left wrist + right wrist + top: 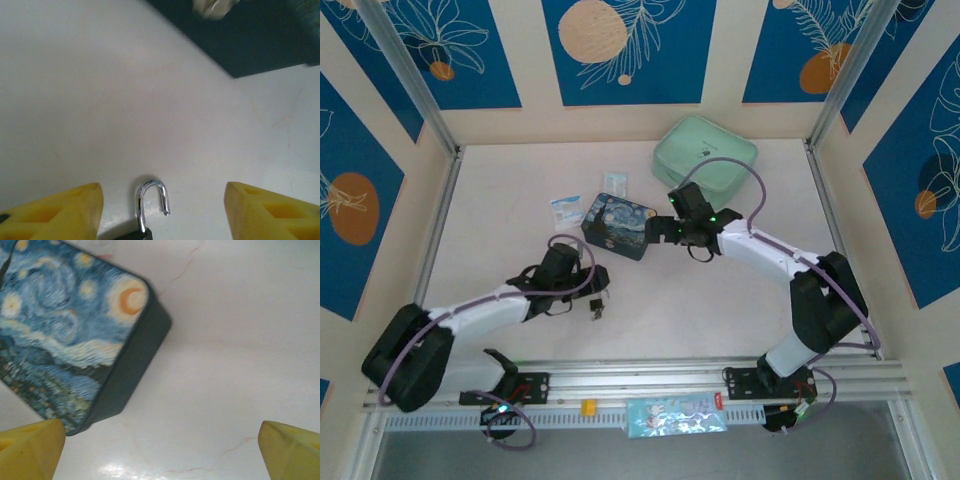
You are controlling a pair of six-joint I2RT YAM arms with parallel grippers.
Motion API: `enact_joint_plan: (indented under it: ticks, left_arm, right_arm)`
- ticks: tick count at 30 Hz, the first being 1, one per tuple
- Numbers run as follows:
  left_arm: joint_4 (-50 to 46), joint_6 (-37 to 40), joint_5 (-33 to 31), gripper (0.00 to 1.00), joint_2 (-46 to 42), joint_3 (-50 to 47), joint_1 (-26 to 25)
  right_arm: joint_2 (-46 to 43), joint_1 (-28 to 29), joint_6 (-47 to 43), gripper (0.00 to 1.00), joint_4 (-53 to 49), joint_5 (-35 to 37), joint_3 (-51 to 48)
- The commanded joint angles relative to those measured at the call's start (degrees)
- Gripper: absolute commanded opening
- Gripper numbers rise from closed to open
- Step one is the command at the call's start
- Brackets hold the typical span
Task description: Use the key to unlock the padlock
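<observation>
Left side, overhead view: the left arm lies low across the white tabletop, wrist pointing toward table centre.

Left wrist camera: the left gripper is spread wide, with one yellow fingertip at each lower corner and nothing gripped. The small dark-bodied padlock with a thin silvery U-shaped shackle lies on the table between the fingers, touching neither. The shackle arch points away from the camera. Its right leg ends free, clear of the dark body, which is cut off by the bottom edge. The overhead view is too coarse to show this detail.

Centre: a dark blue rectangular tin box with a swirling night-sky painting on its lid sits flat. Two small blue-and-white flat packets lie just behind it and to its left.

Right of the tin: the right gripper hovers beside the box. The right wrist camera shows its yellow fingers far apart and empty, with the tin's corner near the left finger and bare table between them.

Far right: a pale green rounded soft case rests near the back wall, seen from overhead.
</observation>
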Motion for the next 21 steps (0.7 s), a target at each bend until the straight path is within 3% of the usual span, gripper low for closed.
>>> enact_joint_plan:
  ticks: [1, 6, 8, 13, 21]
  left_arm:
    - [-7.6, 6.1, -12.6, 0.71, -6.7, 3.2, 0.7]
    - [-9.6, 11.5, -32.5, 0.98, -17.0, 2.0, 1.9]
    - [-7.6, 16.1, -37.6, 1.00, -20.7, 1.2, 3.4]
    - [-3.4, 24.9, -40.0, 1.00, -23.6, 1.2, 8.8]
    - [0.1, 30.6, -40.9, 0.99, -16.4, 1.2, 14.6]
  right_arm:
    - [-3.8, -3.7, -2.7, 0.99, 0.0, 1.6, -2.0]
    - [-5.5, -11.8, -6.3, 0.99, 1.1, 0.8, -4.0]
    - [-6.2, -15.5, -7.1, 0.99, 1.9, 0.9, -5.2]
    - [-8.8, -24.3, -8.1, 0.99, 6.0, -1.0, -10.0]
    - [-11.3, -35.3, -10.6, 0.99, 18.0, -2.2, -20.3]
